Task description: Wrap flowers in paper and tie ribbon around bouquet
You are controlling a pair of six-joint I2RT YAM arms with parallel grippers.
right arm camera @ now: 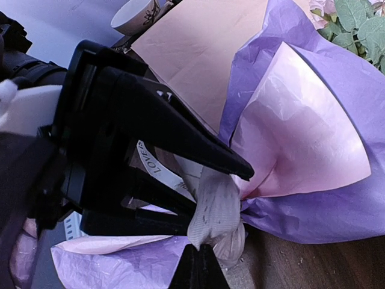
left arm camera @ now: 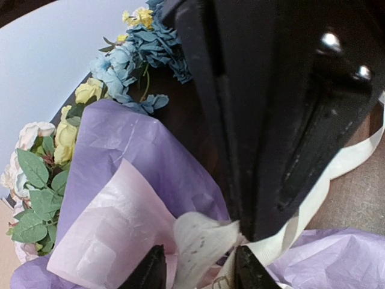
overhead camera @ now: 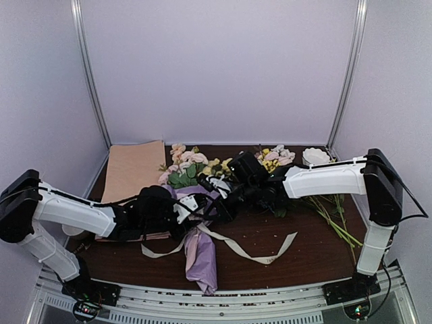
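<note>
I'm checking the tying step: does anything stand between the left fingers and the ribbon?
Nothing visible does. The ribbon lies right between the left fingers, at the bouquet waist. The right gripper, shut on the ribbon, crowds close beyond it but not between.

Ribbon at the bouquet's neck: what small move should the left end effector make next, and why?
Probably close the left end effector on the ribbon. A ribbon fold sits between its parted jaws at the bouquet neck, while the right end effector looks shut on the ribbon, so both could then pull it tight.
</note>
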